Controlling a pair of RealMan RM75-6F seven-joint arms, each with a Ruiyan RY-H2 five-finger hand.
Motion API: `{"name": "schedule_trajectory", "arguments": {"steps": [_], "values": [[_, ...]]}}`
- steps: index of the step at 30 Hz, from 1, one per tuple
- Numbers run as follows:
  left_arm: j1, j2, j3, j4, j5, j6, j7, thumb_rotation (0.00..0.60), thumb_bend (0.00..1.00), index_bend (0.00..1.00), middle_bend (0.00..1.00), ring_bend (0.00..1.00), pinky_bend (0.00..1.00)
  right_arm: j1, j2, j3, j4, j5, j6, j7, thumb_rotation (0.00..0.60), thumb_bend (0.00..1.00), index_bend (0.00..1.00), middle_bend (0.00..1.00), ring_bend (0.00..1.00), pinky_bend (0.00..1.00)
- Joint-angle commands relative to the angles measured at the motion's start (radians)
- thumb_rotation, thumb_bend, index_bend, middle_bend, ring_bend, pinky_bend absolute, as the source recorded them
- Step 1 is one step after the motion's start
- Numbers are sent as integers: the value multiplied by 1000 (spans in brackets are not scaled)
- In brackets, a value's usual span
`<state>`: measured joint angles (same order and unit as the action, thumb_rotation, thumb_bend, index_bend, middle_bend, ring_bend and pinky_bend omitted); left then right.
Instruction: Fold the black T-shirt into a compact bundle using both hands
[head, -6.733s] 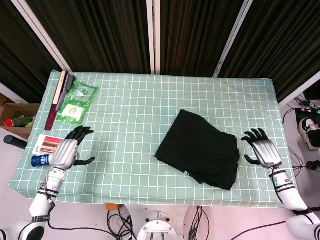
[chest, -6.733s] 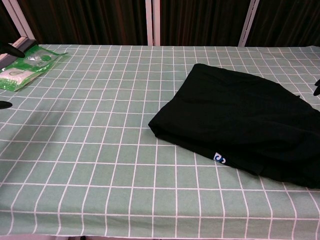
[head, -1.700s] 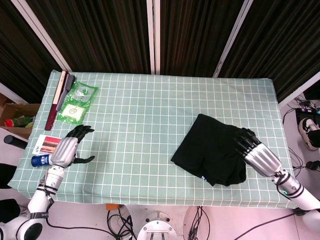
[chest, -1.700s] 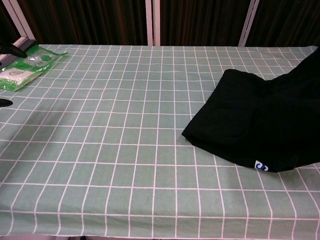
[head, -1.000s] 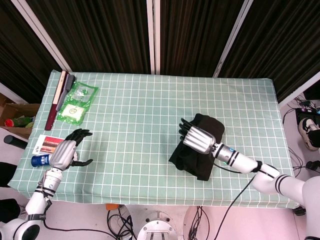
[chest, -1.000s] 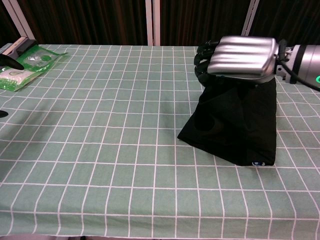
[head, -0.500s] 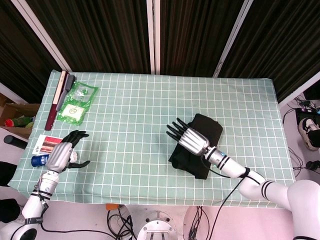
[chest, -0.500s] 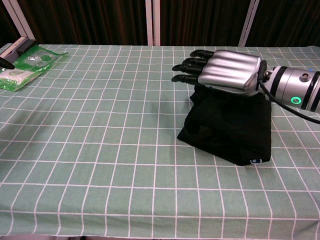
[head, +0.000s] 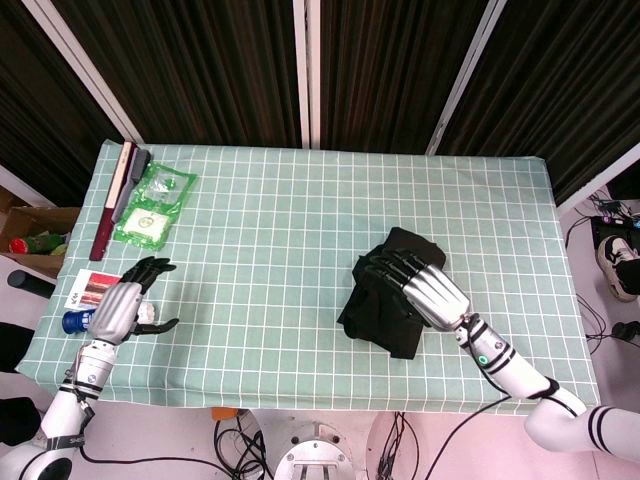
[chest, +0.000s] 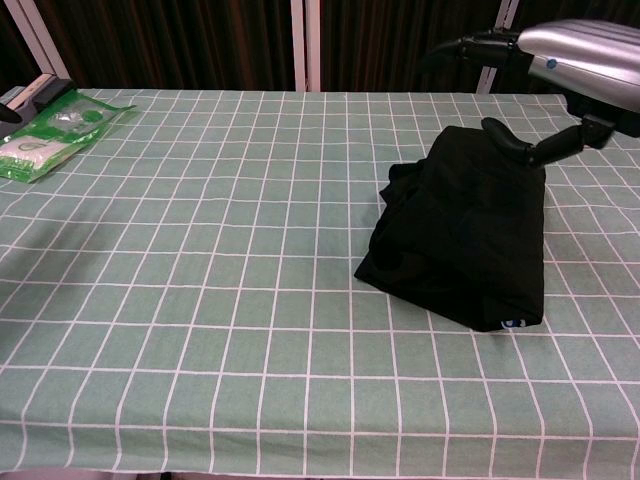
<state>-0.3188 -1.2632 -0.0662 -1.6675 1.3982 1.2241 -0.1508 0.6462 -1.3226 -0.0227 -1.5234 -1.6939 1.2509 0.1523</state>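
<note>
The black T-shirt (head: 378, 318) lies folded into a small bundle on the green checked table (head: 270, 260), right of centre; in the chest view the T-shirt (chest: 460, 240) shows a small label at its near edge. My right hand (head: 428, 292) hovers over the bundle's right part with its fingers half closed. The chest view shows my right hand (chest: 575, 55) raised clear above the cloth, holding nothing. Near the table's left edge my left hand (head: 120, 306) is open and empty, far from the shirt.
A green packet (head: 152, 205) and long dark flat items (head: 115, 195) lie at the back left corner. A printed card (head: 95, 288) and a small blue object (head: 75, 322) sit by my left hand. A cardboard box (head: 30, 235) stands off the table's left side.
My right hand, holding the shirt's edge a second ago, has let go, pulled back rightwards and lifted off the bundle. The bundle stays folded. The left hand barely moved.
</note>
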Motion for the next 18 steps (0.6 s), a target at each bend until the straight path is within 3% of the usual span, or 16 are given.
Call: {"name": "schedule_trajectory", "arguments": {"steps": [1, 7, 18], "values": [[-5, -6, 0, -4, 1, -7, 7, 600, 138, 203, 118, 58, 152, -68, 31, -114, -86, 23, -45, 443, 600, 768, 257, 206, 112, 251], [-7, -6, 1, -14, -5, -12, 25, 600, 138, 203, 118, 58, 152, -68, -85, -161, 16, -39, -74, 692, 600, 772, 261, 215, 112, 250], [-1, -12, 5, -2, -14, -16, 14, 600, 138, 203, 118, 58, 152, -51, -238, -164, 192, -27, -147, 862, 600, 778, 261, 216, 112, 243]]}}
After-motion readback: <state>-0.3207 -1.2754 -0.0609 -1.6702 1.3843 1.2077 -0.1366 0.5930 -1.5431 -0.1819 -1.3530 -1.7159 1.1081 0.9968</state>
